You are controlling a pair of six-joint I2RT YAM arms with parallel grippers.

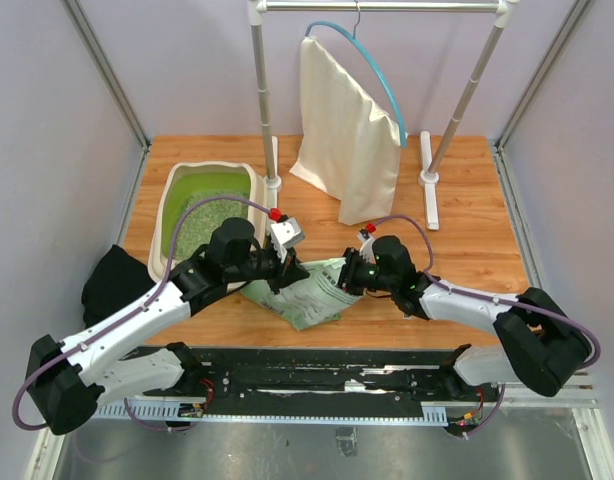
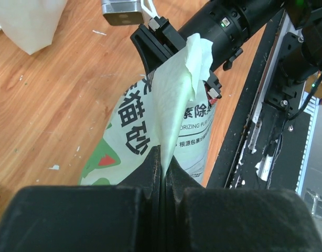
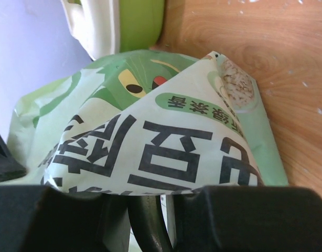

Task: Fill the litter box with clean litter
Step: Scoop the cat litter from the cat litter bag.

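The beige litter box [image 1: 163, 205] with its lime-green inside stands at the back left. Pale speckled clean litter [image 1: 202, 225] lies in it. A printed green bag [image 1: 314, 295] is held up between both arms near the table's front middle. My left gripper [image 2: 163, 156] is shut on a thin pale edge of the bag [image 2: 124, 136]. My right gripper [image 2: 184, 63] is clamped on a dark curved thing under the bag's edge. In the right wrist view the bag [image 3: 166, 131] drapes over the right gripper [image 3: 156, 197] and hides its fingertips. The litter box's corner [image 3: 108, 26] shows behind it.
A metal rack [image 1: 267, 110] with a cream cloth bag [image 1: 347, 140] on a blue hanger stands at the back. A black object [image 1: 112, 280] lies off the table's left edge. The arms' base rail [image 1: 317, 375] runs along the front.
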